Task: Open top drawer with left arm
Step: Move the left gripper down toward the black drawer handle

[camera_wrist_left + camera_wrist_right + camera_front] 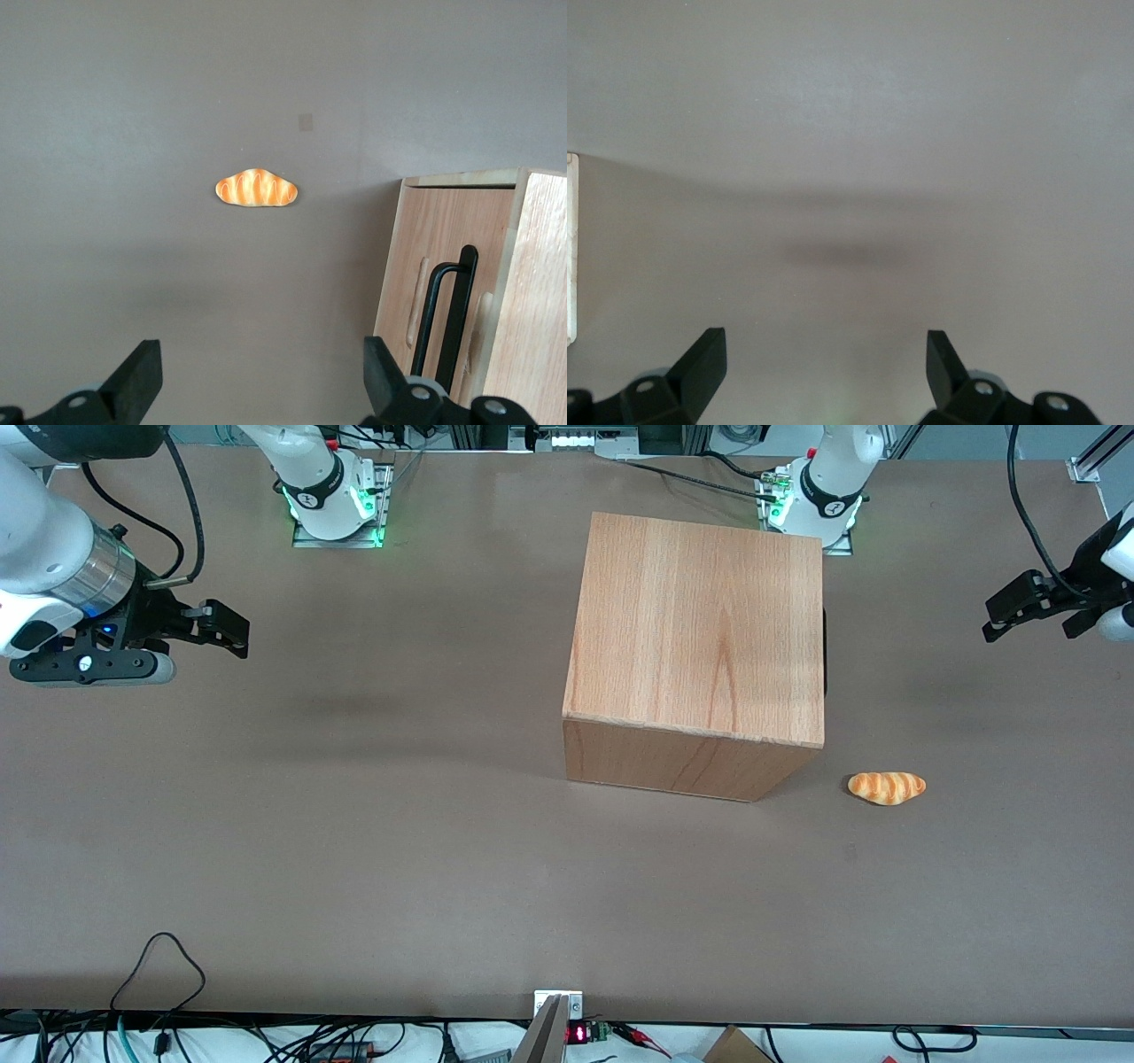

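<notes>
1. Top drawer: pale wood front panel, set in the side of the cabinet that faces the working arm's end of the bench. Looks shut, front about flush with the cabinet edge. From the front view the drawer face is hidden; only a thin dark strip shows at that cabinet side.
2. Handle: slim black bar, smooth and rounded, standing off the panel. In the wrist view its long axis runs along the panel, up-and-down in the frame; its true orientation can't be told.
3. Key relation: drawer front faces the left arm's tool, which hangs above the bench, well apart from the cabinet, at the working arm's end. My guess is the tool must travel toward the cabinet side and line up across the bar.
4. Tool state: fingers spread wide, black, wedge-shaped, holding nothing.
5. Cabinet: plain wooden cube, visible grain, flat top, sharp edges.
6. Toy bread: glossy orange-striped loaf on the bench, near the cabinet corner closest to the front camera, not touching it.
7. Bench: matte grey-brown, flat.
</notes>
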